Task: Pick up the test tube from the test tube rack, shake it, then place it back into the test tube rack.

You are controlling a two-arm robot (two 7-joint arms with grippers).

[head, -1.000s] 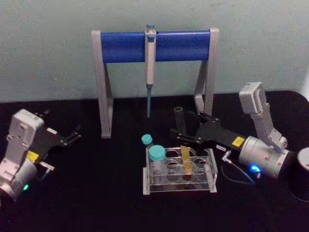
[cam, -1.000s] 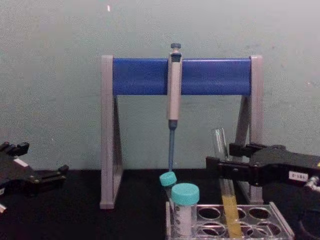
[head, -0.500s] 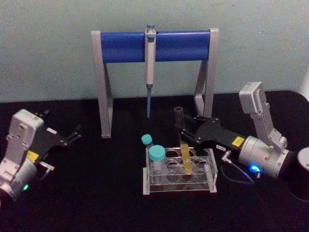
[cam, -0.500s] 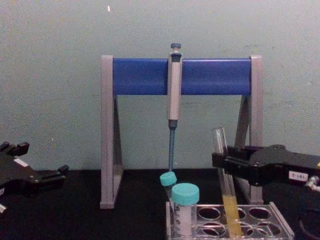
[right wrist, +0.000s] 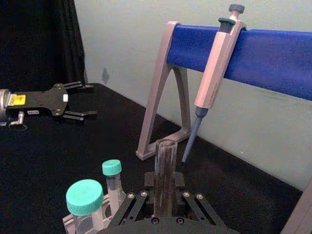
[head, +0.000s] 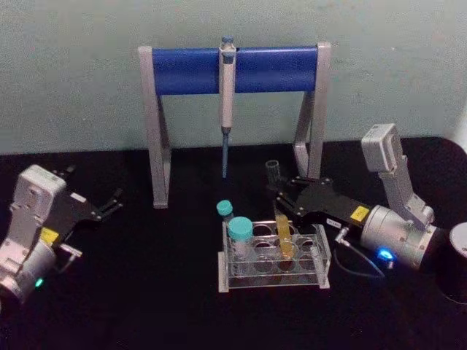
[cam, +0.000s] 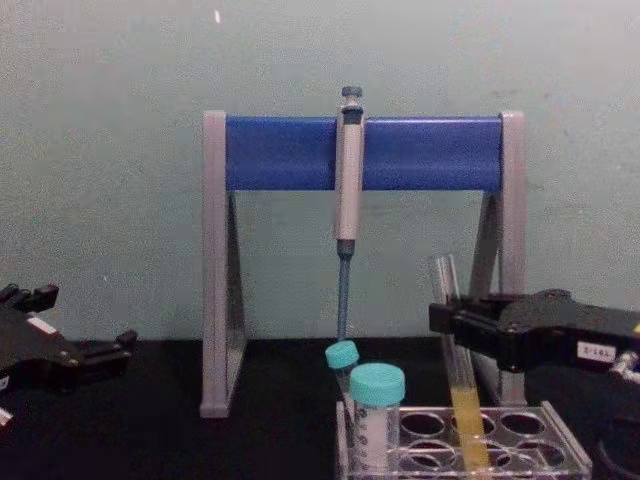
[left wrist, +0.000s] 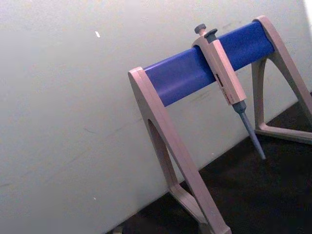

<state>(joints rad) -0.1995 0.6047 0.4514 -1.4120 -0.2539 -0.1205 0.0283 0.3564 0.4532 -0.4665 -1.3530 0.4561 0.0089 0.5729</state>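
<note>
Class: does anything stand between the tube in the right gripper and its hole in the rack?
Nothing visible does. The right gripper is shut on the test tube, whose yellow end sits in a hole of the rack. The capped tubes stand at its left end, apart. The left gripper rests far left.

A: What colour shows in the long thin clear glass test tube [head: 283, 239]?
B: Yellow liquid, low down. The low clear plastic rack [head: 273, 286] is colourless; the round plastic caps [head: 240, 228] teal.
A: The tall two-legged pipette stand [head: 155, 131]?
B: Grey legs, blue bar; black tabletop [head: 160, 292].
</note>
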